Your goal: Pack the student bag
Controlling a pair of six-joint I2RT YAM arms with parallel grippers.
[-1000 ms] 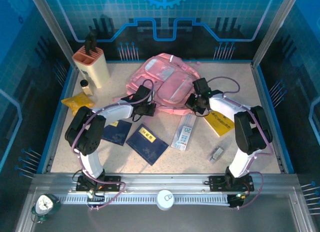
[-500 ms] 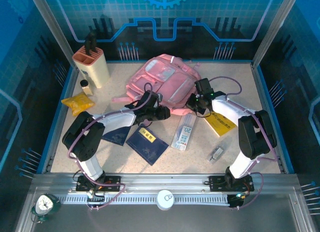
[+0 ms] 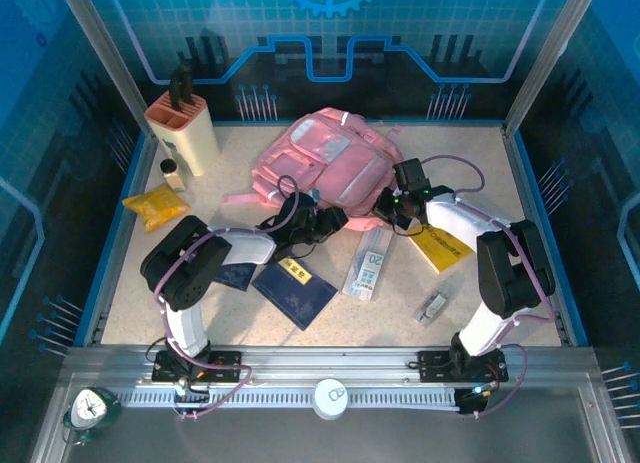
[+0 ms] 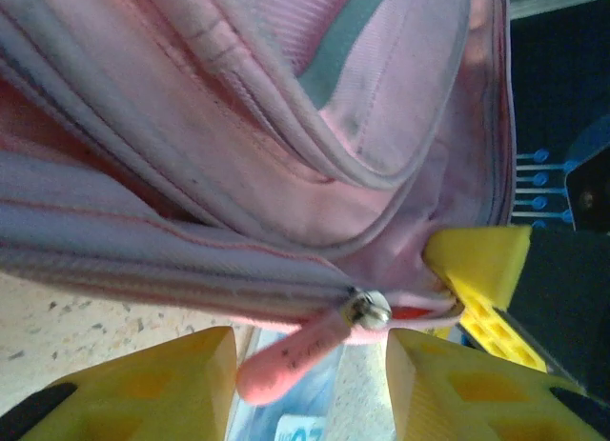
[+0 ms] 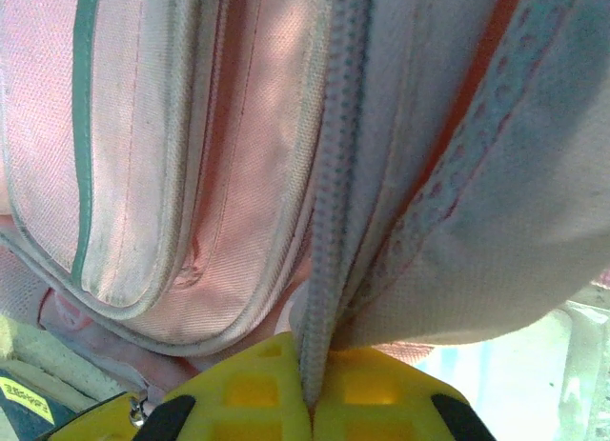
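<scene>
Student bag (image 3: 325,163) lies far-centre on the counter (image 3: 480,158), right fingers (image 5: 248,403) pinching its zip edge, left fingers (image 4: 143,384) spread either side of the pink zip pull (image 4: 291,360); closing off-centre, they likely lose the tab, or a tug rips the edge from the right pinch.

The student bag (image 4: 286,127) runs past the left wrist view's top edge. Beside the bag, the left arm (image 3: 243,249) covers part of a dark blue booklet (image 3: 236,276).

"20" reads on the clear flat pack (image 3: 368,266). Yellow label on the navy booklet (image 3: 293,286): print too small to read.
</scene>
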